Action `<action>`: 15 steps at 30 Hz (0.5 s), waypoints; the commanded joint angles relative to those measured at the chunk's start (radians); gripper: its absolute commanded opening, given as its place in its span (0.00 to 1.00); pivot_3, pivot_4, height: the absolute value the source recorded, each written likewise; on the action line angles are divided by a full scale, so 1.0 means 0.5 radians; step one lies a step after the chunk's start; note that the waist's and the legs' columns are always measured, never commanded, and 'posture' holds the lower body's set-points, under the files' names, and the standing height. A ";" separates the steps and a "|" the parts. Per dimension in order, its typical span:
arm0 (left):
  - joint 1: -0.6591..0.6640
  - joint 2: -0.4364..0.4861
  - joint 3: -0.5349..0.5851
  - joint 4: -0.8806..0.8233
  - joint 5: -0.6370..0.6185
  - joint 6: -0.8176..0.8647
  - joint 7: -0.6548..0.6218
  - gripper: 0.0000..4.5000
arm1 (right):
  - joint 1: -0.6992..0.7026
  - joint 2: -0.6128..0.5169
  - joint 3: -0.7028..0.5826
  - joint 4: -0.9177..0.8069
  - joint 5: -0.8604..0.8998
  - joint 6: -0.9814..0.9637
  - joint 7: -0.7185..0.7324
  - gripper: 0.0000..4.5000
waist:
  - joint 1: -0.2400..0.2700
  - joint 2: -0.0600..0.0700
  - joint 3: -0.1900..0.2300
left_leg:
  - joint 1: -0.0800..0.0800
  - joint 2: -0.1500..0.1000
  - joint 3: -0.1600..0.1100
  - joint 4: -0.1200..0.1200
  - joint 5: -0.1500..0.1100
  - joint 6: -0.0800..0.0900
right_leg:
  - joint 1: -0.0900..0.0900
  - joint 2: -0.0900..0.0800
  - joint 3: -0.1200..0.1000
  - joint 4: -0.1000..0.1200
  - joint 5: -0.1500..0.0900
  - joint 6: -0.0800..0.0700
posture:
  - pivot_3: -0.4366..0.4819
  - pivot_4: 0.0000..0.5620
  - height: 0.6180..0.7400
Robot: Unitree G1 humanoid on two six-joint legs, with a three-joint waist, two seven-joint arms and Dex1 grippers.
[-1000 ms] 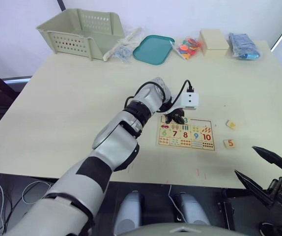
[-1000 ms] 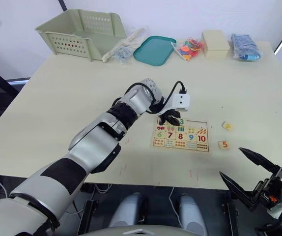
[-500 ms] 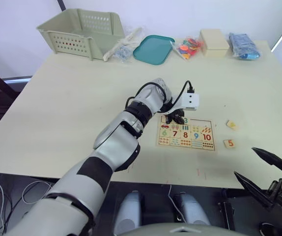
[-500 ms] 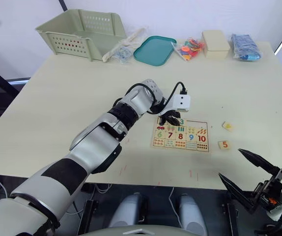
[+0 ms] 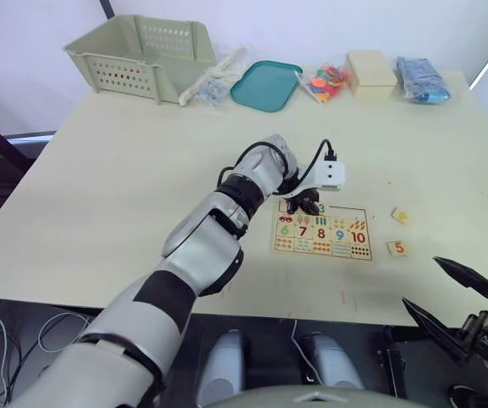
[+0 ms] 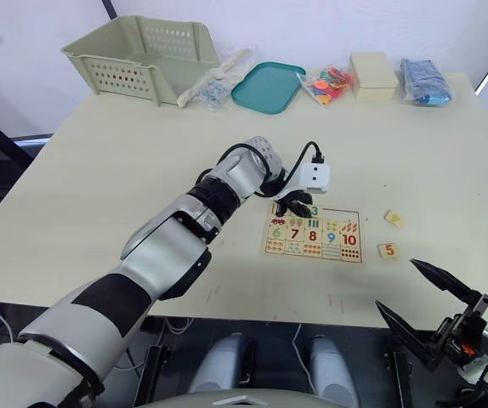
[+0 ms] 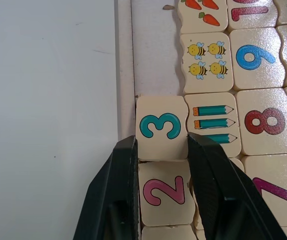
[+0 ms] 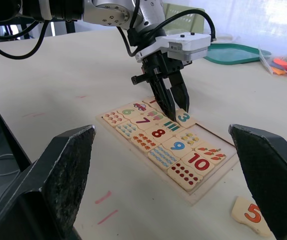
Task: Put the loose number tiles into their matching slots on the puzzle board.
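1. Tile 3 point(image 7: 161, 127) sits between the left gripper point(image 7: 161, 150)'s two fingers point(image 7: 119, 170), which clamp its two side edges; the tile lies in the top-row slots point(image 7: 156, 75) of the puzzle board point(image 5: 321, 232), just ahead of the fingertips.
2. Tile 2 point(image 7: 164, 192) lies seated in the same row, directly behind tile 3 and between the finger shafts, touching tile 3's edge.
3. Bare recess runs on past the fingertips, beyond tile 3, beside the bee and carrot squares.
4. Tile 5 point(image 8: 252, 214) rests loose on the table point(image 5: 125, 161), off the board's far end, near the right gripper point(image 5: 448, 293)'s tips.
5. Another loose tile point(image 5: 400, 215) lies on the table a little farther from those tips; its digit is too small to read.
6. Right gripper's fingers point(image 8: 66, 175) stand wide apart, holding nothing, well clear of the board.
7. Teal tray point(image 5: 266, 84) and a basket point(image 5: 138, 53) sit at the table's far edge, well beyond both grippers.
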State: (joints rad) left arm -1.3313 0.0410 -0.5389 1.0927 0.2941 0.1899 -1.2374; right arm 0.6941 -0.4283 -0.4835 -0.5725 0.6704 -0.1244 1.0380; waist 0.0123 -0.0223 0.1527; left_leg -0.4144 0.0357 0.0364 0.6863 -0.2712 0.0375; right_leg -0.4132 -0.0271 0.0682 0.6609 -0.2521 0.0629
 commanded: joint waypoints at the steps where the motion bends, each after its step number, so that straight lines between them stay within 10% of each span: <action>1: -0.078 -0.025 0.039 0.003 0.009 0.003 -0.012 0.21 | 0.026 0.006 -0.006 -0.062 0.010 -0.043 -0.015 1.00 | 0.000 0.000 0.000 | 0.000 0.000 0.000 0.000 0.000 0.000 | 0.000 0.000 0.000 0.000 0.000 0.000 | 0.48 0.27 1.00; 15: -0.090 -0.038 0.045 0.031 0.013 -0.004 -0.006 0.21 | 0.052 0.016 0.005 -0.062 0.005 -0.070 -0.028 1.00 | 0.000 0.000 0.000 | 0.000 0.000 0.000 0.000 0.000 0.000 | 0.000 0.000 0.000 0.000 0.000 0.000 | 0.48 0.27 1.00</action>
State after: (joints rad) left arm -1.3431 0.0324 -0.5369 1.1127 0.2960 0.1905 -1.2410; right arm 0.7110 -0.4227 -0.4757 -0.5725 0.6690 -0.1366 1.0288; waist 0.0123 -0.0223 0.1527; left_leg -0.4144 0.0357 0.0364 0.6864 -0.2712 0.0375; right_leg -0.4132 -0.0271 0.0682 0.6609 -0.2521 0.0629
